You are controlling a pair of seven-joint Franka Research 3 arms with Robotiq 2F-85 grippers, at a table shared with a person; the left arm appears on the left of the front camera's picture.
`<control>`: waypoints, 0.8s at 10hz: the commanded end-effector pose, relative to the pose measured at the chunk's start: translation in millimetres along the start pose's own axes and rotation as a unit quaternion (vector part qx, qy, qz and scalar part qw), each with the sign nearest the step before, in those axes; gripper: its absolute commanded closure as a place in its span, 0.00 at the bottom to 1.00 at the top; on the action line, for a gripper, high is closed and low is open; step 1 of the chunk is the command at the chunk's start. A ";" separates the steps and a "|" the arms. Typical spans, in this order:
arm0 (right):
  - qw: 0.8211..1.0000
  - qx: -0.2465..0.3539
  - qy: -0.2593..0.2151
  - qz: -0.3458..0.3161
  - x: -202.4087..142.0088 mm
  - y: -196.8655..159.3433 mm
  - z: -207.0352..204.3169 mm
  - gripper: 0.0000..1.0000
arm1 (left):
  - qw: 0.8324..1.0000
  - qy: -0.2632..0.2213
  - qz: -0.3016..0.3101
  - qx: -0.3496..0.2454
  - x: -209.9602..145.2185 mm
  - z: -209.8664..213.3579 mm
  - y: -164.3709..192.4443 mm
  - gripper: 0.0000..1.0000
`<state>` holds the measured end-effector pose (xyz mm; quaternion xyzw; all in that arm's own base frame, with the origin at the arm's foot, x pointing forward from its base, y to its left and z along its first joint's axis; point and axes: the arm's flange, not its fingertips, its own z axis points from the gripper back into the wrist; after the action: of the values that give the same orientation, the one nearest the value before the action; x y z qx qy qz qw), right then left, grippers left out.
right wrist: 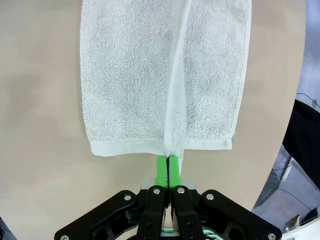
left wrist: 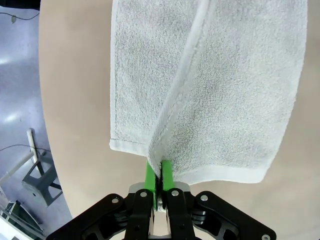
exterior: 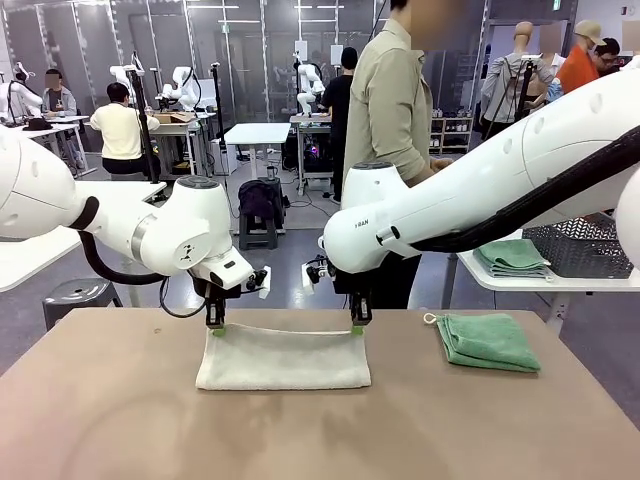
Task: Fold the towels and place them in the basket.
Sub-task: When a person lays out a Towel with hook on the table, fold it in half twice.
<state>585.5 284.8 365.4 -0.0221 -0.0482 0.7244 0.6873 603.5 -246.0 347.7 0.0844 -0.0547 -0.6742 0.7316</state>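
Observation:
The cream-white towel point(exterior: 283, 358) lies folded in the middle of the brown table point(exterior: 120, 400), its far edge lifted a little. My left gripper point(exterior: 216, 325) pinches the far left corner and my right gripper point(exterior: 357, 322) the far right corner. In the left wrist view the left gripper point(left wrist: 159, 175) is shut on the hem of the cream towel point(left wrist: 220, 90). In the right wrist view the right gripper point(right wrist: 168, 170) is shut on the hem of the same towel point(right wrist: 130, 75). A folded mint green towel point(exterior: 487, 340) lies at the table's right. The dark basket point(exterior: 585, 245) stands on a white side table.
A second folded green towel point(exterior: 512, 257) lies on the white side table point(exterior: 520, 285) beside the basket. A person point(exterior: 388, 110) stands behind the far edge, just behind my right arm. A grey stool point(exterior: 75, 295) stands off the table's left corner.

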 end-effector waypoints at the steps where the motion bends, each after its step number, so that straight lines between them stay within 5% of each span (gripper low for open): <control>1: 1.000 -0.013 -0.002 0.008 -0.2 -2.0 -1.7 0.84 | 1.000 0.001 0.002 0.018 2.1 -3.4 1.8 0.75; 2: 1.000 -0.017 -0.001 0.007 -0.1 -1.0 -0.5 0.79 | 1.000 -0.005 0.002 0.026 1.7 -3.8 1.7 0.71; 3: 1.000 -0.021 0.001 0.007 0.9 0.6 1.1 0.65 | 0.999 -0.012 0.005 0.035 0.2 -2.6 1.5 0.55; 4: 1.000 -0.026 0.003 0.006 1.4 2.0 3.0 0.59 | 0.999 -0.016 0.011 0.044 -1.5 0.1 1.2 0.52; 7: 0.999 -0.035 0.011 -0.010 1.1 14.5 26.9 0.25 | 0.998 -0.035 0.016 0.044 -16.1 21.3 -1.6 0.16; 8: 0.999 -0.032 0.009 -0.024 1.2 25.5 41.7 0.32 | 0.998 -0.047 0.010 0.034 -26.8 35.4 -6.3 0.16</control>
<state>577.5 287.6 393.0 -0.0425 -0.0684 0.7229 0.6862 607.6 -235.5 370.9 0.0941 -0.1037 -0.6649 0.7337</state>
